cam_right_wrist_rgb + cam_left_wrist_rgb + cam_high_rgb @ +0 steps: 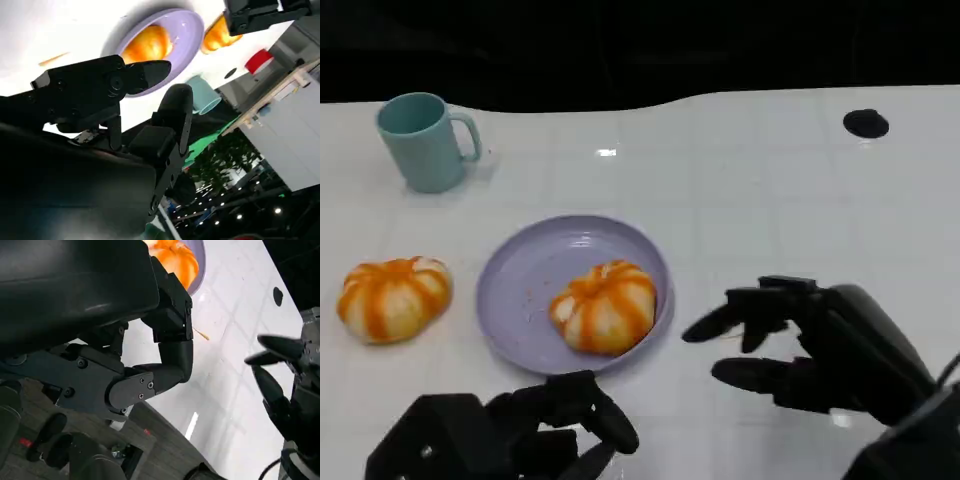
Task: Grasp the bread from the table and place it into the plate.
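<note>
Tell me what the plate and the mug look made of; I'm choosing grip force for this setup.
The plate looks like smooth lavender plastic or melamine: an even matte colour with soft highlights, though glazed ceramic is possible. The mug looks similar in teal, thick-walled with a dull sheen, plastic or ceramic; the pictures leave it open.

Left hand (505, 435): matte black, blocky palm housing w/ segmented fingers; small silver screws at the link covers (145, 385) in left wrist view. Rounded glossy black shell (70, 285) behind the fingers. Right hand (800, 345): same black finish, smooth domed back, tapered rounded fingertips (698, 328). Thin black cable (948, 370) runs at far right edge, near wrist. Right wrist view: angular black plates, round pivot cap (116, 82).
</note>
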Tool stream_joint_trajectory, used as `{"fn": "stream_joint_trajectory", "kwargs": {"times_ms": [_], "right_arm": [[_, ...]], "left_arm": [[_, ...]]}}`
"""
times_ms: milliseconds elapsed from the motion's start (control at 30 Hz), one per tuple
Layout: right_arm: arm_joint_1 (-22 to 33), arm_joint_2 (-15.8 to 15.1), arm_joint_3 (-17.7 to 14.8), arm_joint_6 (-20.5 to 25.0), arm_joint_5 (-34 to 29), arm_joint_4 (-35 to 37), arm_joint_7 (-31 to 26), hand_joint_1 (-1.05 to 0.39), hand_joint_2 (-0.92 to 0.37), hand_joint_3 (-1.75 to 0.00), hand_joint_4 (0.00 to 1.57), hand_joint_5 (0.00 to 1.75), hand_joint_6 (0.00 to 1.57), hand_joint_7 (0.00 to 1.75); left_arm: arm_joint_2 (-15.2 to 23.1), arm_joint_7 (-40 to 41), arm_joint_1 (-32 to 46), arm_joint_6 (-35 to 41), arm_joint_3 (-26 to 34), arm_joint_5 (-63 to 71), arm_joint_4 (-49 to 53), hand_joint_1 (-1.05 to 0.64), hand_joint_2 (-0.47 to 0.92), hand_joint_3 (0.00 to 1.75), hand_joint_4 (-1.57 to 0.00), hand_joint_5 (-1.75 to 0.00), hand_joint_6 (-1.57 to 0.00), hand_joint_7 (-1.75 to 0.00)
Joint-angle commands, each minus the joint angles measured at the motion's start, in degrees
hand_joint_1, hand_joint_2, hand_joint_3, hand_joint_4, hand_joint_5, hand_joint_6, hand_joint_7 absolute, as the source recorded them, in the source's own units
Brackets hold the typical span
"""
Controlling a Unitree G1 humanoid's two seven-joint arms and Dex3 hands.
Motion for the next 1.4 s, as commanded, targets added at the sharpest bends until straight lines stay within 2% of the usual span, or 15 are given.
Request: {"fn": "stream_joint_trajectory", "kwargs": {"times_ms": [33,67,100,200,300,400,567,767,900,1133,1400], "right_arm": [[3.93,-1.96,-3.14,-0.22,0.70,-3.42,-0.35,-0.16,-0.61,-0.77,0.76,1.48,0.86,0.85],[4.83,-2.32,-3.78,-0.08,1.00,-4.18,-0.04,-0.15,-0.56,-0.89,0.76,1.54,0.86,0.91],[5.70,-2.67,-4.43,-0.03,1.24,-4.86,0.09,-0.14,-0.51,-1.00,0.77,1.63,0.85,1.04],[8.14,-3.05,-6.33,0.73,1.52,-6.71,-0.04,-0.13,-0.45,-1.12,0.82,1.73,0.84,1.21],[10.45,-2.84,-8.31,1.73,1.86,-8.36,-0.29,-0.12,-0.36,-1.26,0.86,1.74,0.85,1.25],[12.10,-2.82,-9.32,1.91,1.73,-9.32,-0.42,-0.10,-0.31,-1.32,0.88,1.74,0.86,1.27],[14.52,-2.81,-10.37,3.59,-0.92,-10.56,-0.94,-0.11,-0.31,-1.23,0.90,1.70,0.87,1.22],[15.98,-1.55,-9.40,3.34,-2.60,-8.46,-3.30,-0.09,-0.31,-1.21,0.91,1.71,0.89,1.20],[15.43,-1.56,-8.73,3.21,-4.69,-7.35,-4.87,-0.10,-0.32,-1.17,0.92,1.69,0.90,1.19],[14.37,-2.21,-8.53,2.45,-5.47,-5.04,-5.94,-0.09,-0.27,-1.21,0.94,1.68,0.93,1.17],[13.71,-2.28,-8.29,3.08,-5.87,-4.20,-5.84,-0.10,-0.29,-1.18,0.94,1.67,0.94,1.14]], "left_arm": [[0.77,-0.35,0.42,0.39,0.44,-0.43,-0.89,-0.38,0.90,0.57,-0.65,-1.75,-0.60,-1.44],[0.86,-0.32,0.45,0.44,0.42,-0.41,-1.02,-0.38,0.91,0.56,-0.65,-1.75,-0.60,-1.44],[0.93,-0.32,0.47,0.35,0.40,-0.37,-1.03,-0.39,0.91,0.54,-0.65,-1.75,-0.60,-1.44],[1.07,-0.32,0.47,0.46,0.36,-0.32,-1.17,-0.39,0.92,0.53,-0.65,-1.75,-0.60,-1.44],[1.20,-0.35,0.40,0.25,0.35,-0.26,-1.17,-0.38,0.92,0.53,-0.65,-1.75,-0.60,-1.44],[1.05,-0.58,0.40,-0.19,0.64,-0.80,-0.80,-0.38,0.92,0.53,-0.64,-1.75,-0.60,-1.44],[1.42,-0.66,0.35,-0.72,0.70,-0.72,-0.53,-0.37,0.92,0.53,-0.64,-1.75,-0.60,-1.44],[2.44,-0.78,0.87,-0.48,1.40,-0.57,-1.69,-0.38,0.92,0.53,-0.64,-1.75,-0.60,-1.45],[2.60,-0.91,1.32,-0.57,1.94,-0.99,-2.12,-0.37,0.92,0.53,-0.64,-1.75,-0.60,-1.45],[2.45,-0.92,1.70,0.00,2.51,-1.84,-2.45,-0.35,0.91,0.54,-0.64,-1.75,-0.59,-1.45],[3.04,-1.10,1.40,-0.91,2.67,-1.71,-1.63,-0.35,0.92,0.54,-0.64,-1.75,-0.58,-1.44]]}}
